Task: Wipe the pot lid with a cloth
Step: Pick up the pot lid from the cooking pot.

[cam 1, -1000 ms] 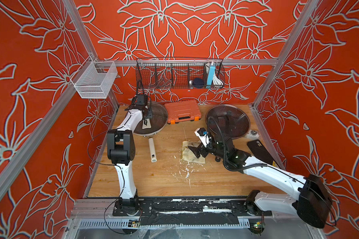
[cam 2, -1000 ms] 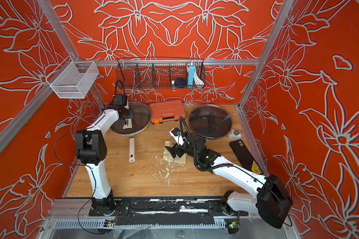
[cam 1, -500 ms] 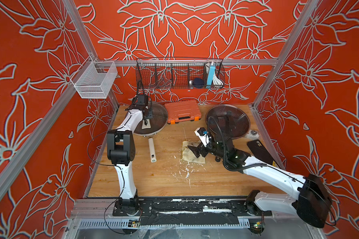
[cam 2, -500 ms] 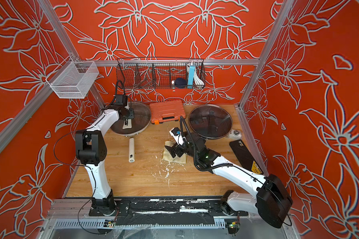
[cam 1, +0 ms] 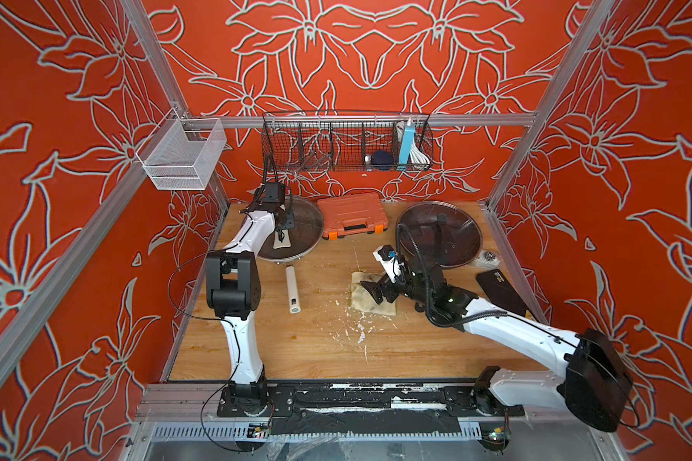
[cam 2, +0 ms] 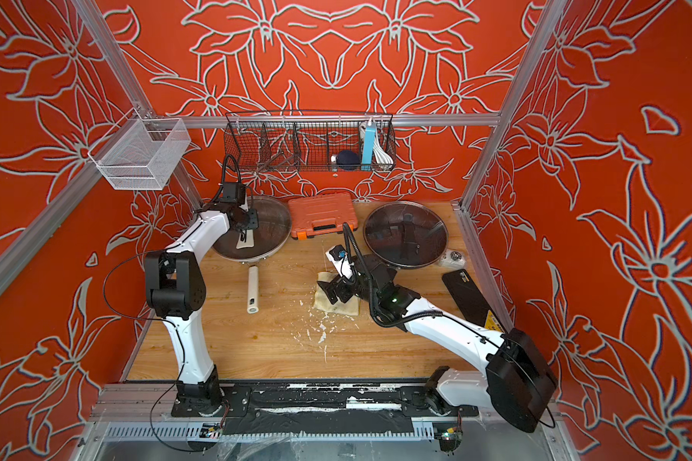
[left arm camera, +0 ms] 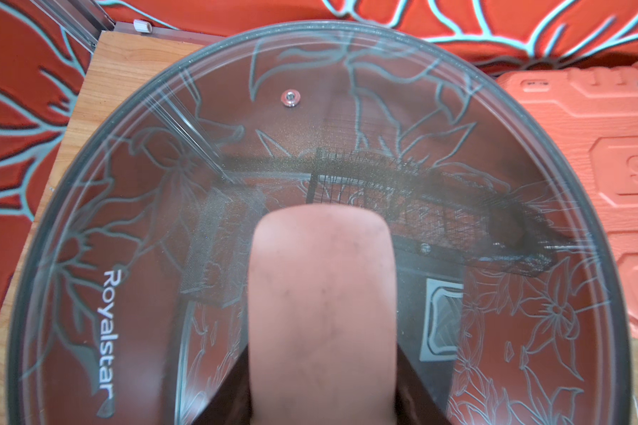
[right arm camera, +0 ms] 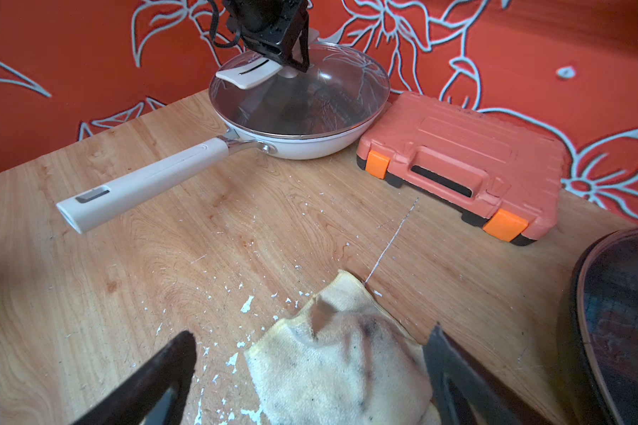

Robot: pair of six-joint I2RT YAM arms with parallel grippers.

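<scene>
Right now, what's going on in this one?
The left gripper is closed on the white handle of the glass lid, which sits on the white frying pan at the back of the wooden table. The right gripper is low over the stained cream cloth, jaws wide open on either side of it, not gripping. The cloth lies on the table, apart from the lid. No wiping yet.

The glass pot lid (left arm camera: 347,121) is clear and glossy, and it mirrors the walls. The cloth (right arm camera: 332,371) is soft, rough towel fabric with dark stains. The table (right arm camera: 163,250) is matt wood with visible grain. The tool case (right arm camera: 457,147) is matt ribbed plastic. The pan (right arm camera: 302,147) is shiny white, and its handle (right arm camera: 144,184) is smooth and matt.
</scene>
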